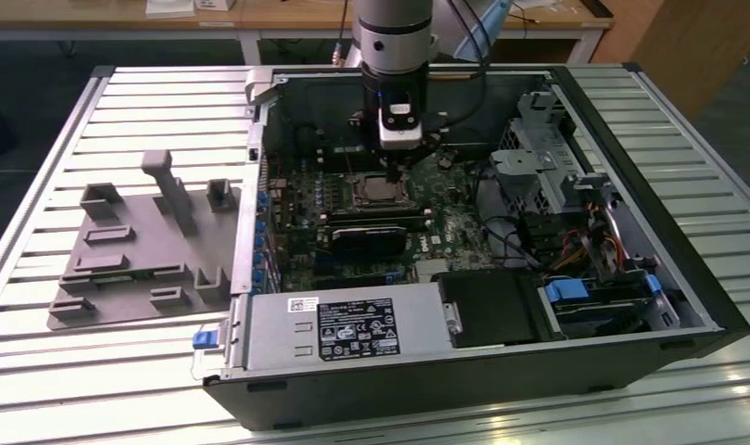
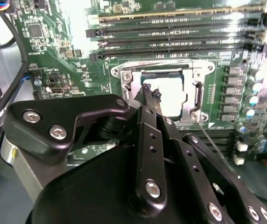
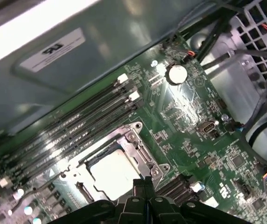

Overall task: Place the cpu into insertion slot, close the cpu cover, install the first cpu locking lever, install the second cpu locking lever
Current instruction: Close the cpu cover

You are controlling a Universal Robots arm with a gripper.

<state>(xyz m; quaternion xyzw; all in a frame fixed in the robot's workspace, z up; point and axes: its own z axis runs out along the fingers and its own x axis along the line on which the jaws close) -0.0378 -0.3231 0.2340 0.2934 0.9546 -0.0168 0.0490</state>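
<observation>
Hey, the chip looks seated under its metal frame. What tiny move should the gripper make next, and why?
Probably ease straight down a little. The cpu lies seated with the cpu cover flat around it. The gripper, fingers shut, hangs just above the cover's right side, so a short descent should bring it into contact. Whether either locking lever is latched I cannot tell.

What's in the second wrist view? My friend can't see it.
A black gripper, fingertips together, hangs over a shiny square chip seated in its metal-framed socket on a green circuit board. Long memory slots lie beside it.
</observation>
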